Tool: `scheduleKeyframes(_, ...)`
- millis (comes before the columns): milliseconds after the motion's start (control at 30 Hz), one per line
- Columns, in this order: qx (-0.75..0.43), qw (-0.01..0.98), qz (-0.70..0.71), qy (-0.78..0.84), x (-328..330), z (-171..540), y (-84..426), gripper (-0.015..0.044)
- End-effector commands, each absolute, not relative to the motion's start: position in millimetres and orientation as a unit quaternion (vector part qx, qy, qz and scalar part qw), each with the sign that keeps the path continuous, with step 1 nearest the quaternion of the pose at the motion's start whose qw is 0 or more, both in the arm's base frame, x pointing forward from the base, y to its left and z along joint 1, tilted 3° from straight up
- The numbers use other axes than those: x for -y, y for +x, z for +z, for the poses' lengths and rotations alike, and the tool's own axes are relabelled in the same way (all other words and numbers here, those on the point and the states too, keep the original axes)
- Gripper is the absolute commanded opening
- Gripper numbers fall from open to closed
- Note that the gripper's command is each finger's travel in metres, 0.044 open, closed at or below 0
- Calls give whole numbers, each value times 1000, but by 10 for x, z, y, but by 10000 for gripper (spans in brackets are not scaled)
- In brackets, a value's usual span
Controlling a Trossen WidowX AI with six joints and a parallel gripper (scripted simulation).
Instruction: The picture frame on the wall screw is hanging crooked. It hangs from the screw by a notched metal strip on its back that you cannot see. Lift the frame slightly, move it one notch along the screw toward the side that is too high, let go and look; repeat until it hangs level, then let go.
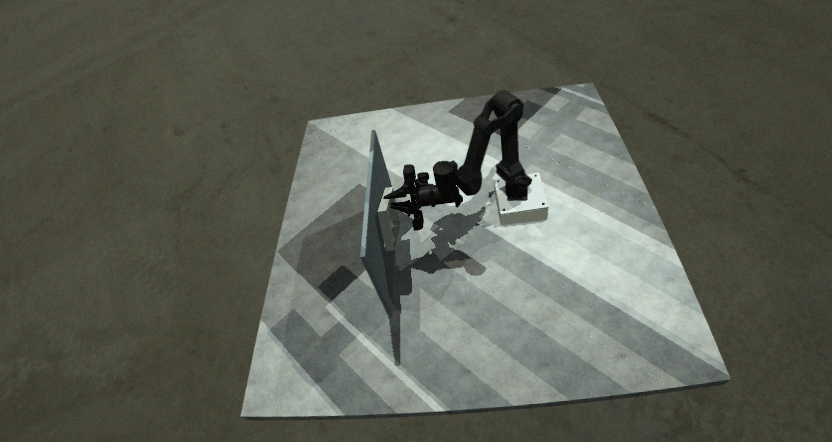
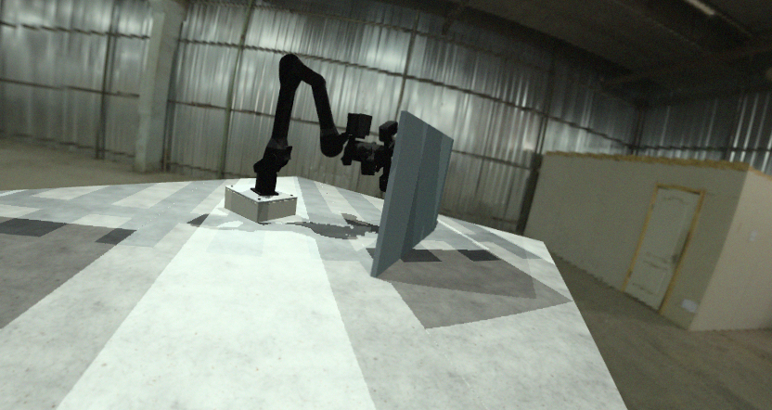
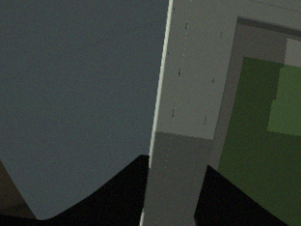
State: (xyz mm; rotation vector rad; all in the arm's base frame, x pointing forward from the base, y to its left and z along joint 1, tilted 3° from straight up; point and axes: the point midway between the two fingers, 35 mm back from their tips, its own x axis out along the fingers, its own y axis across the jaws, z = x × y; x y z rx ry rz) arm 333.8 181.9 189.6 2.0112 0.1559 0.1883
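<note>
The picture frame is pale grey around a green picture and hangs close against the wall panel's face. My gripper is shut on the frame's side bar, one finger outside its edge and the other on the inner side. In the wrist view the bar leans slightly, its top to the right; whether the frame is level I cannot tell. The screw and the notched strip are hidden. In the exterior view the wall panel hides the frame and the fingertips.
The blue-grey wall panel stands upright on the patterned table top. The arm's white base box stands on the other side of the frame from the panel. Shadows fall between them.
</note>
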Motion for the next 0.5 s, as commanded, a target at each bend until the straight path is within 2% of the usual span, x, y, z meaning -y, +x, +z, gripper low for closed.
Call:
scheduleKeyframes(0,-62,526,82,845,-1822,1914,3342,0)
scheduleKeyframes(467,-62,525,82,845,-1839,1871,3342,0)
